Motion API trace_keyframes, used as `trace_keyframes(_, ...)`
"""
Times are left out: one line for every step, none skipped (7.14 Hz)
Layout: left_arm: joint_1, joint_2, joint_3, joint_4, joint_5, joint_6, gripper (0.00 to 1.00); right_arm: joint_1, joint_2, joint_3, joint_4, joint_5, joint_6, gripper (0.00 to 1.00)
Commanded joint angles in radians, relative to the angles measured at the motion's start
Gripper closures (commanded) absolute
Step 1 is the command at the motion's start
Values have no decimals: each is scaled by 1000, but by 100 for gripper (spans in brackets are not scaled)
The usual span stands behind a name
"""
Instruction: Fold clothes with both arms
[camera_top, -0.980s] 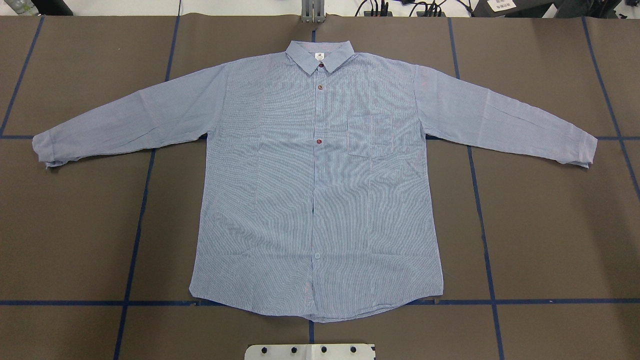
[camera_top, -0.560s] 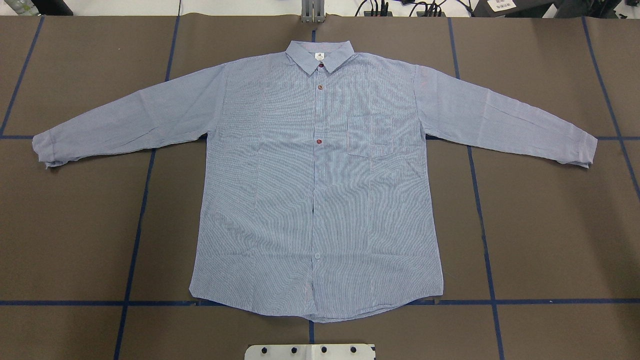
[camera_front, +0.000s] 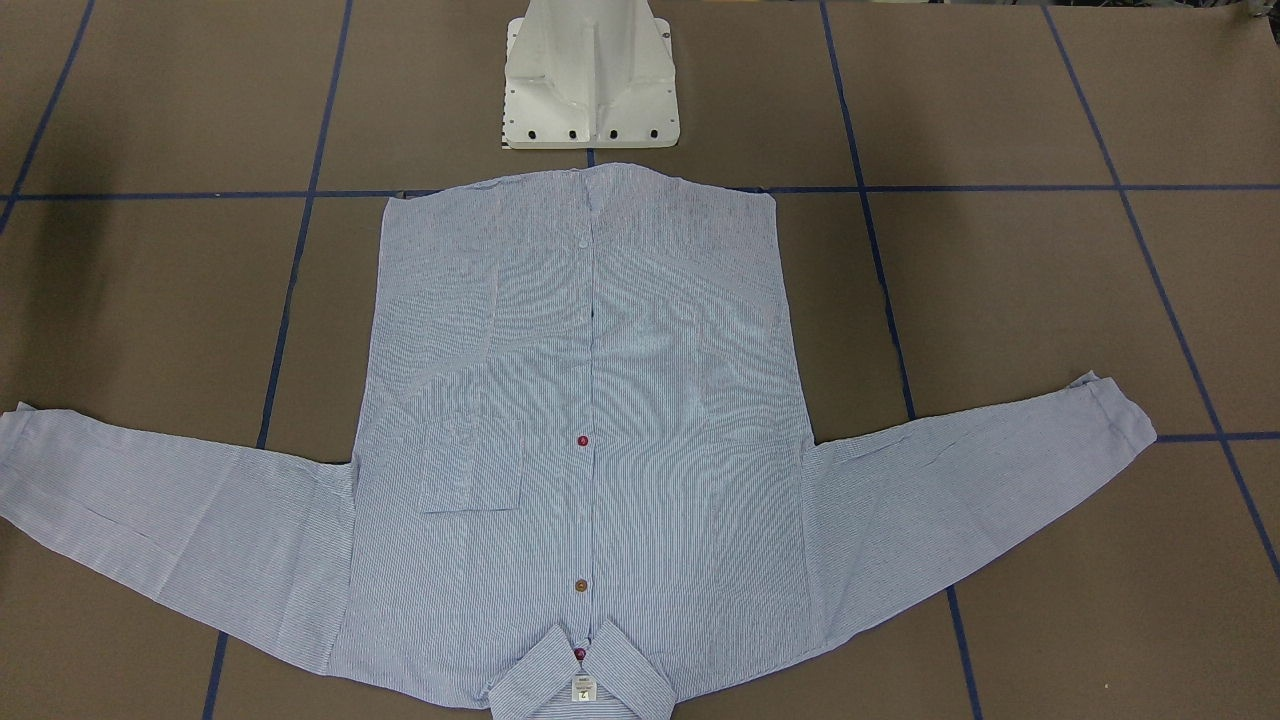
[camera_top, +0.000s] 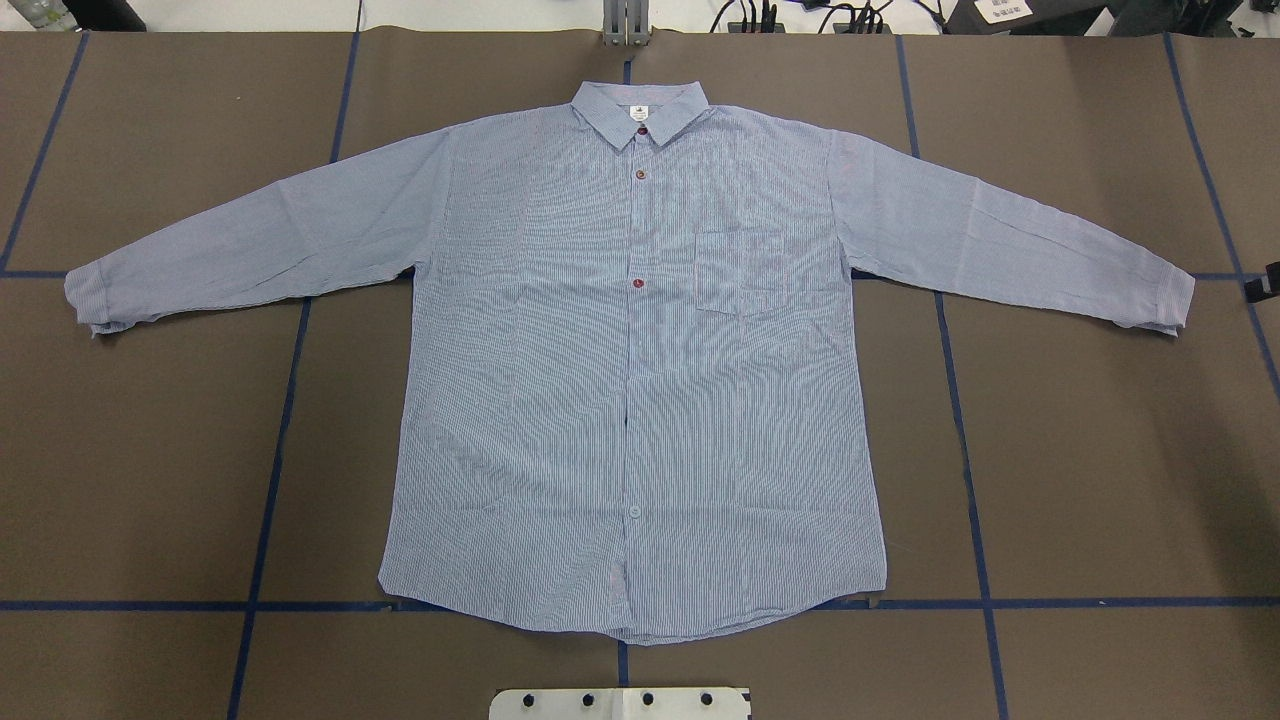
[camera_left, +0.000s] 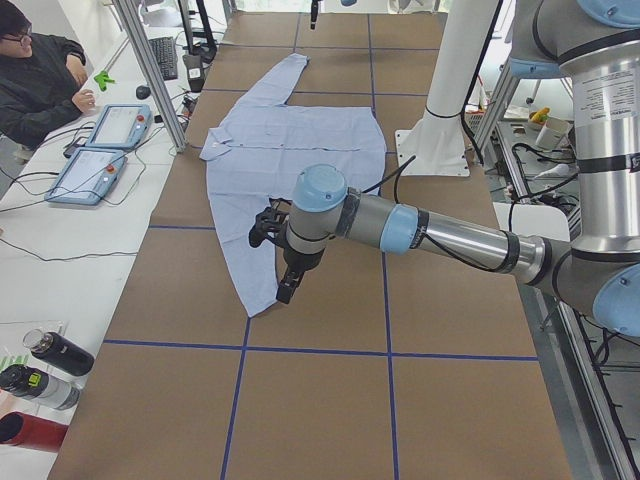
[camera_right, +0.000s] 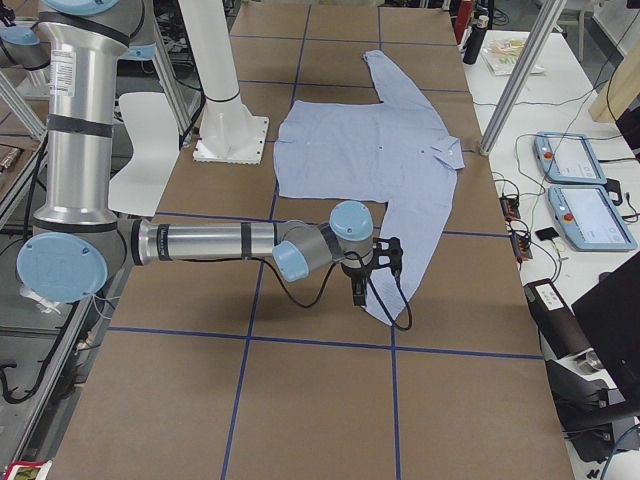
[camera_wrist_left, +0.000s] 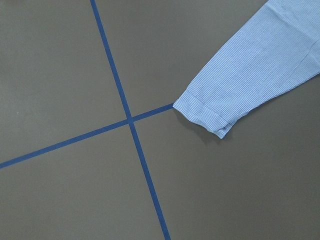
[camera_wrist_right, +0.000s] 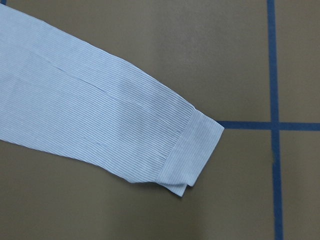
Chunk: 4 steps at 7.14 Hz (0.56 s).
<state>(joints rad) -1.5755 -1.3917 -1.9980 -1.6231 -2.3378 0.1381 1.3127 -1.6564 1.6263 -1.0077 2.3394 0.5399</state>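
Note:
The light-blue striped shirt (camera_top: 640, 380) lies flat and face up on the brown table, buttoned, collar at the far side, both sleeves spread out. It also shows in the front view (camera_front: 590, 420). My left gripper (camera_left: 285, 290) hovers over the left sleeve's cuff (camera_wrist_left: 205, 112); I cannot tell whether it is open or shut. My right gripper (camera_right: 358, 292) hovers by the right sleeve's cuff (camera_wrist_right: 192, 150). Only a black sliver of it (camera_top: 1272, 280) shows at the overhead view's right edge, so I cannot tell its state. Neither wrist view shows fingers.
The white base pedestal (camera_front: 590, 80) stands just past the shirt's hem. Blue tape lines (camera_top: 270, 480) cross the brown table cover. An operator (camera_left: 40, 70) sits by two teach pendants (camera_left: 100, 150) beyond the table's far side. Bottles (camera_left: 50, 370) lie there too.
A black piece of my right gripper has come into the overhead view at the right edge beside the right cuff. The shirt has not moved.

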Motion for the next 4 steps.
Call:
trace_keyframes(0, -4, 2, -1, 0, 0, 0, -64, 105, -219, 246, -11, 140, 16)
trace_keyframes(0, -4, 1, -1, -1, 0, 0, -85, 125, -264, 262, -37, 140, 24)
trace_keyframes(0, -4, 1, -1, -1, 0, 0, -105, 127, -266, 271, -45, 166, 26)
trace_keyframes(0, -4, 2, -1, -1, 0, 0, -119, 125, -267, 271, -51, 170, 27)
